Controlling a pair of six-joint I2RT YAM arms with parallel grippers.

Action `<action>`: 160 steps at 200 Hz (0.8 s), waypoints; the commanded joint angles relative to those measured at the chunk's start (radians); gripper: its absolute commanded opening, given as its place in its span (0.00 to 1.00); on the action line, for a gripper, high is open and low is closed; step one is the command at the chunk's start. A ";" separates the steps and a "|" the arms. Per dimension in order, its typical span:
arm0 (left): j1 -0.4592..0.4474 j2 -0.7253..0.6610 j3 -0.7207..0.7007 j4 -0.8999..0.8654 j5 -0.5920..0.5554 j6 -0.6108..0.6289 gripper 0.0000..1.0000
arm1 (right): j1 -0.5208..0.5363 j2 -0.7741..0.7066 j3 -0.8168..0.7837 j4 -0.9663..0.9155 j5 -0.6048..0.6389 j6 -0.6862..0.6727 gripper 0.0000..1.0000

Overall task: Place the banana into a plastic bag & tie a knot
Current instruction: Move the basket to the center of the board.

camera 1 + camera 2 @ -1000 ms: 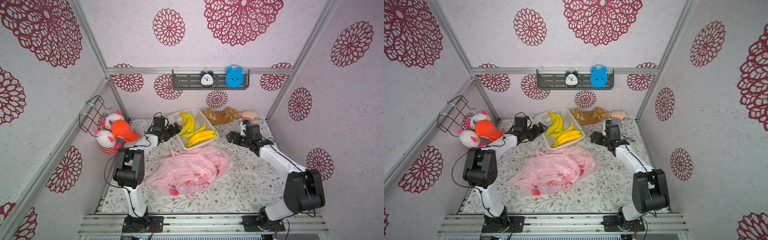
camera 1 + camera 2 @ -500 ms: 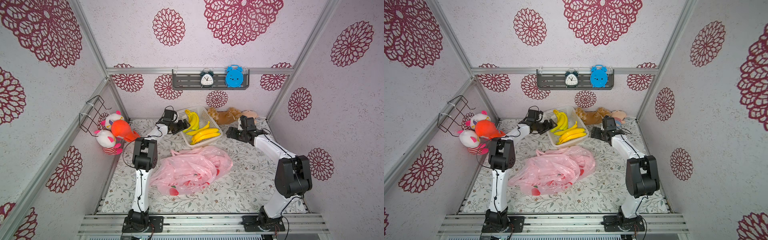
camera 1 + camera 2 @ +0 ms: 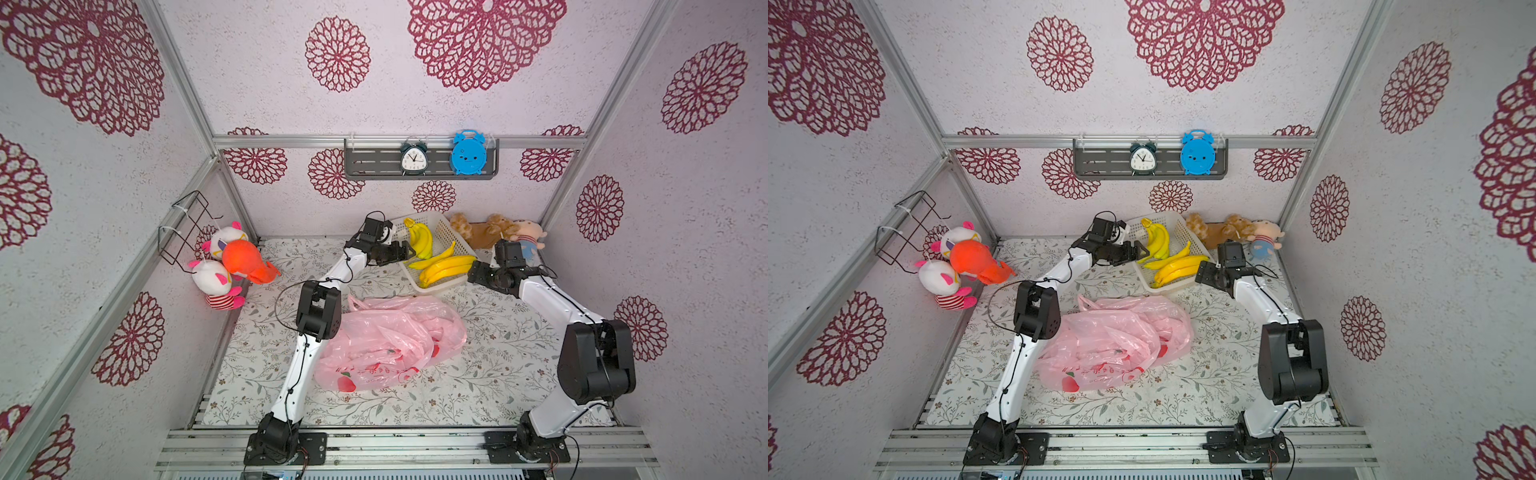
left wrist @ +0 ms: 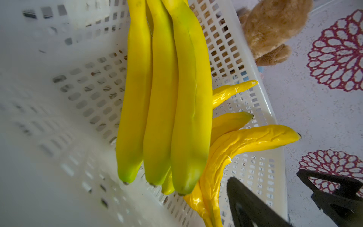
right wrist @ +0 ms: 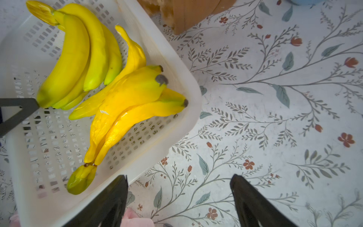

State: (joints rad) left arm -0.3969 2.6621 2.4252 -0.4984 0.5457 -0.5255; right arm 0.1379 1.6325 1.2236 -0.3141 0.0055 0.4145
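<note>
Two banana bunches lie in a white basket (image 3: 448, 231) at the back: a greenish bunch (image 3: 422, 245) and a deep yellow bunch (image 3: 444, 268). A crumpled pink plastic bag (image 3: 386, 340) lies mid-table, also in a top view (image 3: 1113, 340). My left gripper (image 3: 409, 251) is open at the basket's left side, by the greenish bunch's (image 4: 163, 98) tips; in the left wrist view its jaws (image 4: 265, 175) hold nothing. My right gripper (image 3: 473, 272) hovers open over the cloth (image 5: 275, 118) beside the basket's right corner (image 5: 188, 78), empty (image 5: 178, 176).
A brown teddy (image 3: 478, 228) and a pig doll (image 3: 528, 235) lie behind the basket on the right. Plush toys (image 3: 232, 266) hang at the left wall under a wire rack (image 3: 187, 224). Two clocks sit on a shelf (image 3: 419, 160).
Both arms have come down and reached in toward the basket. The left gripper has come from the basket's left to the greenish bunch. The basket now stands further right.
</note>
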 commanded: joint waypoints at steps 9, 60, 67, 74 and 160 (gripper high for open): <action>-0.059 0.029 0.043 0.102 0.047 -0.035 0.95 | -0.021 -0.104 -0.024 -0.021 0.042 0.007 0.86; -0.088 -0.033 0.069 0.080 -0.014 -0.026 0.95 | -0.036 -0.187 -0.039 -0.046 0.042 -0.003 0.87; -0.085 -0.080 0.028 0.076 -0.042 -0.012 0.96 | -0.036 -0.190 -0.035 -0.046 0.030 -0.007 0.87; -0.083 -0.136 -0.026 0.078 -0.073 0.003 0.98 | -0.035 -0.192 -0.033 -0.042 0.009 -0.013 0.87; -0.076 -0.898 -0.836 0.098 -0.464 0.076 0.97 | 0.039 -0.236 -0.065 -0.013 -0.187 -0.077 0.87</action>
State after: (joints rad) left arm -0.4717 1.9186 1.7550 -0.3954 0.2516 -0.4721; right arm 0.1425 1.4479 1.1637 -0.3393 -0.1177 0.3824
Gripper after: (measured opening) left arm 0.975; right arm 0.874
